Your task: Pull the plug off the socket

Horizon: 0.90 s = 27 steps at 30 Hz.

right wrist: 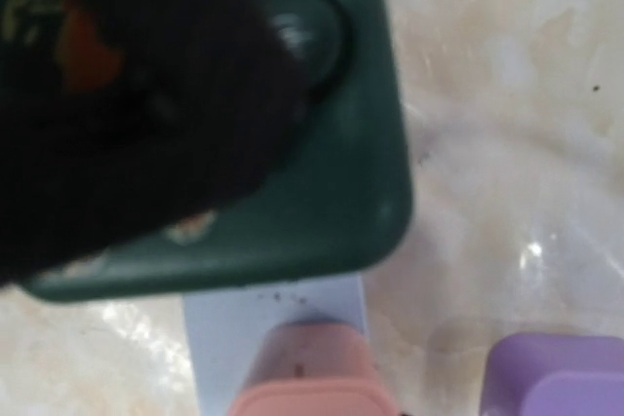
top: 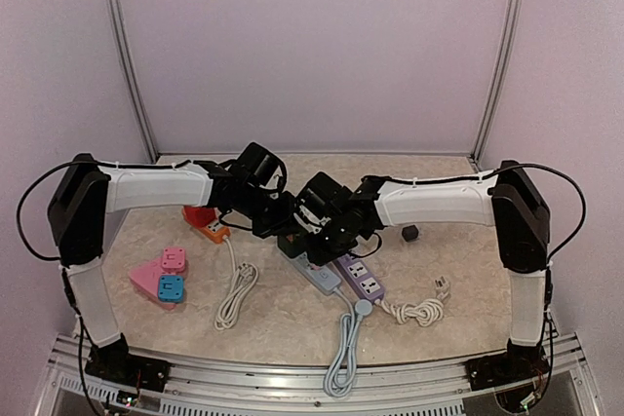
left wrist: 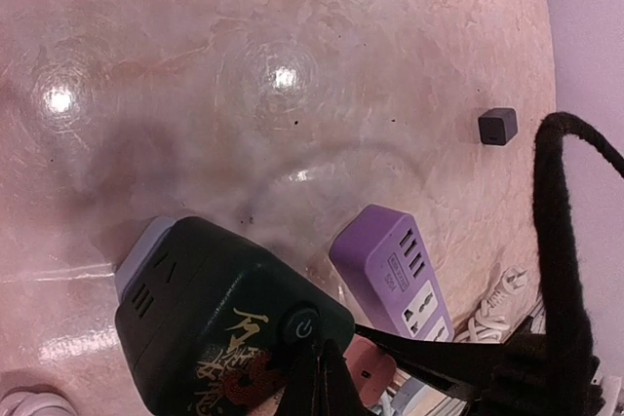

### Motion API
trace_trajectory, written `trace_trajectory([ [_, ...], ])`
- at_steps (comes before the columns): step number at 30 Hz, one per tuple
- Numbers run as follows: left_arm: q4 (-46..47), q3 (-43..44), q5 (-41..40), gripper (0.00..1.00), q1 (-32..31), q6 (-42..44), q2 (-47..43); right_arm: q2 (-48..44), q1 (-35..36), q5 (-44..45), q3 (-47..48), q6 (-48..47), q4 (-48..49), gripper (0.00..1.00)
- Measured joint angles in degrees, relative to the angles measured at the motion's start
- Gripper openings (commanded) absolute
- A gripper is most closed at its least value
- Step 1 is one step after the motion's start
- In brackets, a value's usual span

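Plug (left wrist: 219, 323): dark green, gold Chinese characters | left gripper (top: 276, 219): shut, right gripper (top: 310, 225): partly open

Green plug (right wrist: 331, 172) sits on pale blue socket strip (right wrist: 224, 338), pink plug (right wrist: 312, 382) adjacent.

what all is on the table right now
blue-grey strip: 1, blue-grey, centre
plug block: 1, dark green, on the blue-grey strip
purple strip: 1, purple, beside it
orange strip: 1, orange, left
socket base: 1, pink, near left
pink cube: 1, pink, on the base
blue cube: 1, blue, on the base
small cube: 1, black, right
white cable: 1, white, left-centre
plugged cord: 1, white, near right
grey cable: 1, grey, near edge
left end effector: 1, black, at plug block
right end effector: 1, black, at plug block
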Motion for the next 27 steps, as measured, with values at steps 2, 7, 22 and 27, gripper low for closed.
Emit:
trace_trajectory([
  [2,1.27,-0.31,0.0,0.0,-0.13,-0.35,0.09,-0.15,-0.96,-2.56,-0.02,0.74,0.04,0.0],
  [7,3.15,-0.9,0.33,0.0,-0.33,-0.85,0.39,-0.15,0.66,0.17,0.09,0.24,-0.11,0.0],
  [22,3.1,-2.23,1.62,0.0,-0.5,-1.62,-0.09,-2.1,2.95,7.52,-2.8,-0.33,2.4,0.0],
  [27,2.64,-1.29,1.29,0.0,-0.61,-1.75,0.31,-7.69,0.26,2.99,-5.09,-0.83,5.79,0.0],
])
